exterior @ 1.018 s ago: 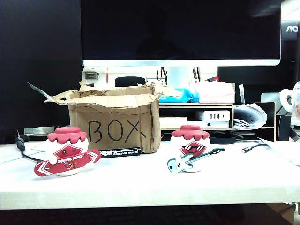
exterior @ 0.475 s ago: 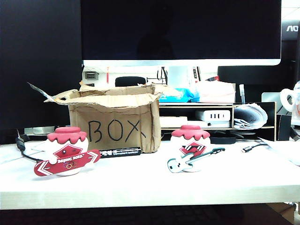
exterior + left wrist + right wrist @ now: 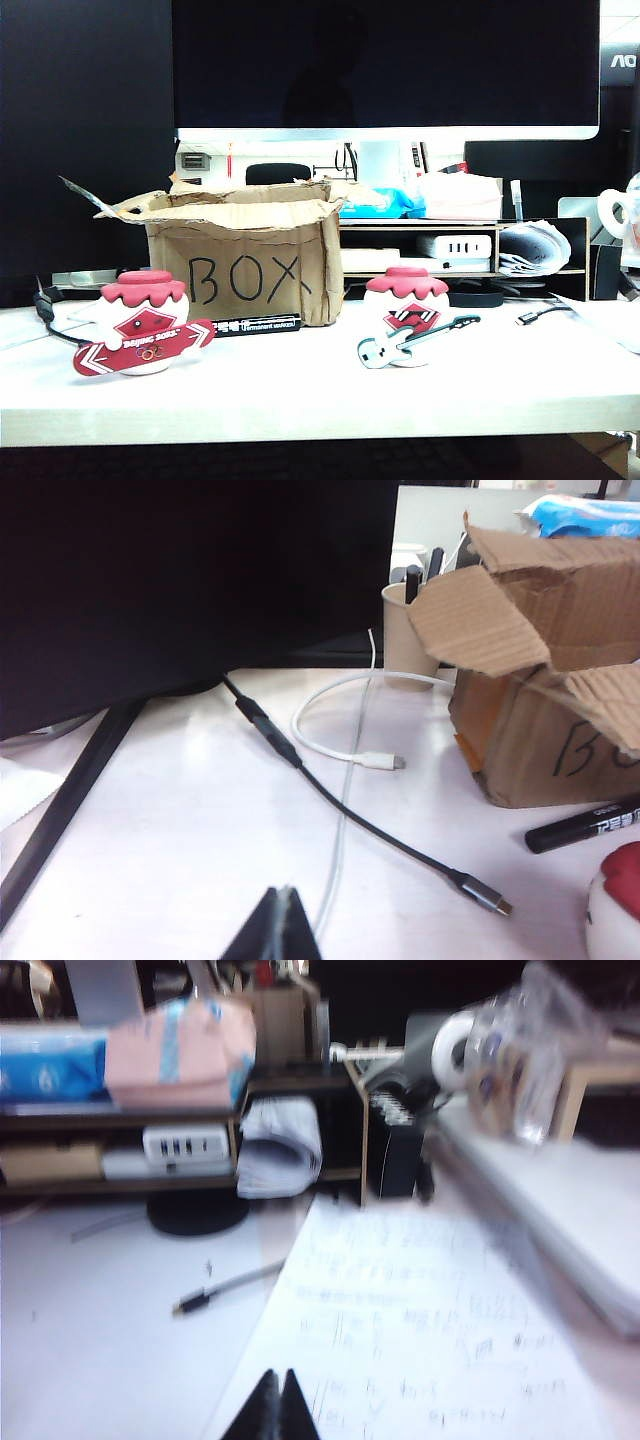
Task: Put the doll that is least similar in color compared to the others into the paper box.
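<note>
Front of worktop (image 3: pixel 320 395): bare strip, free for passing.
Paper box (image 3: pixel 240 250): stands at the back left, top open, torn flaps stick outward.
Snowboard doll (image 3: pixel 143 322): blocks the way in front of the box's left corner.
Guitar doll (image 3: pixel 405 318): stands right of the box, apart from it.
Between dolls: open gap; only a black marker (image 3: pixel 256 324) lies at the box's foot.
Left gripper (image 3: pixel 279 927): closed, low over the worktop, cables (image 3: pixel 345 810) lying ahead.
Right gripper (image 3: pixel 276 1406): closed, over a paper sheet (image 3: pixel 420 1330).
</note>
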`<state>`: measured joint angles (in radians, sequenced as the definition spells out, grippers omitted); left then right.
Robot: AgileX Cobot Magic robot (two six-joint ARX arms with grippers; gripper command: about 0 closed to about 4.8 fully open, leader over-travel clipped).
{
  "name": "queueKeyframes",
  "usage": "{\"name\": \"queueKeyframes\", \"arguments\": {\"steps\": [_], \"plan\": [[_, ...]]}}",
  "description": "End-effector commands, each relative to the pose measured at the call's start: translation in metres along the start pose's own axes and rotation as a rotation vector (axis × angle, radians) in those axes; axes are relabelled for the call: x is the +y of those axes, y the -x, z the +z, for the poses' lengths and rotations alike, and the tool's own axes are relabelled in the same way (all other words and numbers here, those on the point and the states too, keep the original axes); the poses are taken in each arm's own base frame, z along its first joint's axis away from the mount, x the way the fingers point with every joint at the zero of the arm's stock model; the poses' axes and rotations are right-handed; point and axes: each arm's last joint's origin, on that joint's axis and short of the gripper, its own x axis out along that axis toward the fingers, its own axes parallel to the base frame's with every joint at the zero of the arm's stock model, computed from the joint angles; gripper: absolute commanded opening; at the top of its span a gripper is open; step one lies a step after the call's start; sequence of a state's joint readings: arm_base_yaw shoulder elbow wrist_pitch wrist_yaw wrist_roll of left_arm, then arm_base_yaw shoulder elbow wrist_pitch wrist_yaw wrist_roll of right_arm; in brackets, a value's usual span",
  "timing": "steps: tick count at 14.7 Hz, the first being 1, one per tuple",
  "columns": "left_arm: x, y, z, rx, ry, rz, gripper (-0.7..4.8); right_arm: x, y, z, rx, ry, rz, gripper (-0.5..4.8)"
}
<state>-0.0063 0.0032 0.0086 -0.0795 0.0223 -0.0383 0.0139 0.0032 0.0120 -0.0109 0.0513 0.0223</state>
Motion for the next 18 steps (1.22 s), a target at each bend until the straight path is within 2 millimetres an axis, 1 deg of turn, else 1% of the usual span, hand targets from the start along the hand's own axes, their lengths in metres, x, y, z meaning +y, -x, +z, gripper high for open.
{"name": "queueKeyframes", "arguments": {"steps": [1, 5, 18], "plan": [[0.0001, 0.0001, 0.001, -0.007, -0.001, 0.0, -0.05, 0.001, -0.0001, -0.0006, -0.002, -0.004, 0.011, -0.04], [0.0001, 0.0001, 0.001, -0.007, -0.001, 0.0, -0.05, 0.0012, -0.0001, 0.0026, -0.034, -0.006, 0.016, -0.04], [0.0001, 0.0001, 0.0009, -0.007, -0.001, 0.0, -0.05, 0.0022, 0.0, 0.0025, -0.034, -0.006, 0.024, -0.05]]}}
